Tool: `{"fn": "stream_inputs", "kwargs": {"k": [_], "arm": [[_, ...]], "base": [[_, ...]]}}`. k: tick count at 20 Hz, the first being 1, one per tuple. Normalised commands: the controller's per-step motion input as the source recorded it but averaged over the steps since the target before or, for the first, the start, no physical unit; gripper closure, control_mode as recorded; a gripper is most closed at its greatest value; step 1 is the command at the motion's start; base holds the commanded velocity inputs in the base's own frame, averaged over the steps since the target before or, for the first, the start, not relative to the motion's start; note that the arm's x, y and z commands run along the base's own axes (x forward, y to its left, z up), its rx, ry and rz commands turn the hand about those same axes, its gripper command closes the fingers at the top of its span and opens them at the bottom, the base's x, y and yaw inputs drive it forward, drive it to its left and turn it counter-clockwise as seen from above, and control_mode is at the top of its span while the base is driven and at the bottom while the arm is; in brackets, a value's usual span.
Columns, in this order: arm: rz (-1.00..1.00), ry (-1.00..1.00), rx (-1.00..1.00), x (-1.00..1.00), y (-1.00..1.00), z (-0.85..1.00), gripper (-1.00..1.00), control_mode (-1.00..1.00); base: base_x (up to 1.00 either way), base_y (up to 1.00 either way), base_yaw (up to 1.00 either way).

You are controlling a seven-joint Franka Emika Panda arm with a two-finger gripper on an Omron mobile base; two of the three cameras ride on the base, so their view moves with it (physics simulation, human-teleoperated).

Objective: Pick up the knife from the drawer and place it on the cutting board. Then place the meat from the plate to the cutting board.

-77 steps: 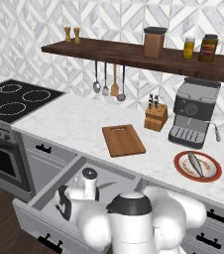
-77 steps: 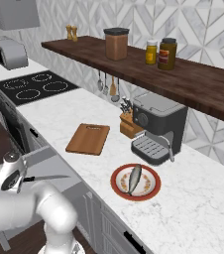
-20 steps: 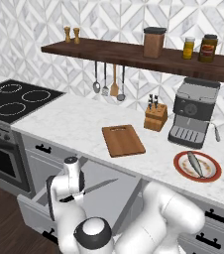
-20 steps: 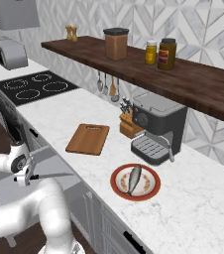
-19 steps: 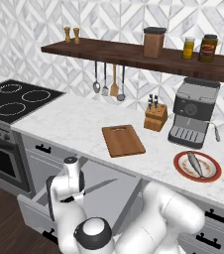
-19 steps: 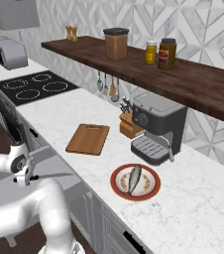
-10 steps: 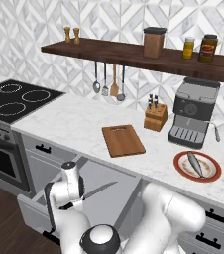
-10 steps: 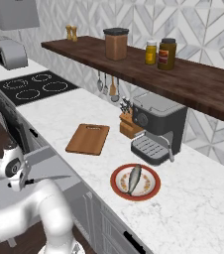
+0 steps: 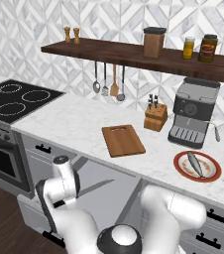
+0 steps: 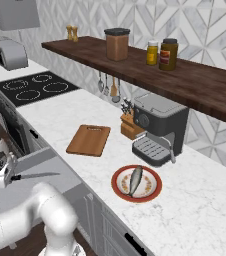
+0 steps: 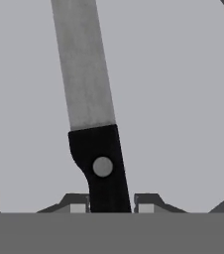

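Observation:
My gripper (image 9: 63, 197) is shut on the black handle of the knife (image 9: 93, 187) and holds it level above the open drawer (image 9: 115, 194). In the right base view the gripper (image 10: 9, 176) carries the knife (image 10: 37, 175) with its blade pointing toward the counter. The hand view has the gripper (image 11: 109, 206) closed around the knife (image 11: 100, 161), grey blade running away over the flat drawer floor (image 11: 183, 99). The cutting board (image 9: 123, 140) (image 10: 88, 140) lies bare on the counter. The meat (image 9: 196, 163) (image 10: 134, 180) rests on the plate (image 9: 214, 172) (image 10: 116, 188).
A wooden knife block (image 9: 155, 118) and a coffee machine (image 9: 193, 119) (image 10: 157, 127) stand behind the board and plate. A black stove top (image 9: 10, 101) is at the left. Utensils hang under the wooden shelf (image 9: 134, 52). The robot's own arm bulks in front of the drawer.
The gripper with the knife has drifted slightly outward from the counter over the drawer, and the arm's elbow has swung to the right. Board, plate and meat have not moved.

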Motion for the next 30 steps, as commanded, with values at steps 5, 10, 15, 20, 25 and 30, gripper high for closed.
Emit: {"fn": "stream_inputs", "kwargs": {"k": [5,10,15,20,25,30], "arm": [[0.02,-0.05,-0.01,-0.23,0.29,1.0,1.0,-1.0],[0.05,-0.06,0.0,-0.01,-0.32,0.79,1.0,-1.0],[0.19,-0.01,0.0,0.0,-0.61,0.56,1.0,-1.0],[0.23,-0.03,0.0,0.0,-0.7,0.62,1.0,-1.0],[0.32,0.03,0.0,0.05,-0.82,0.31,1.0,-1.0],[0.12,0.08,-0.01,0.49,-0.55,0.05,1.0,-1.0]], "base": [[0.0,0.0,0.0],[0.0,0.0,0.0],[0.0,0.0,0.0],[0.0,0.0,0.0],[0.0,0.0,0.0],[0.0,0.0,0.0]]}}
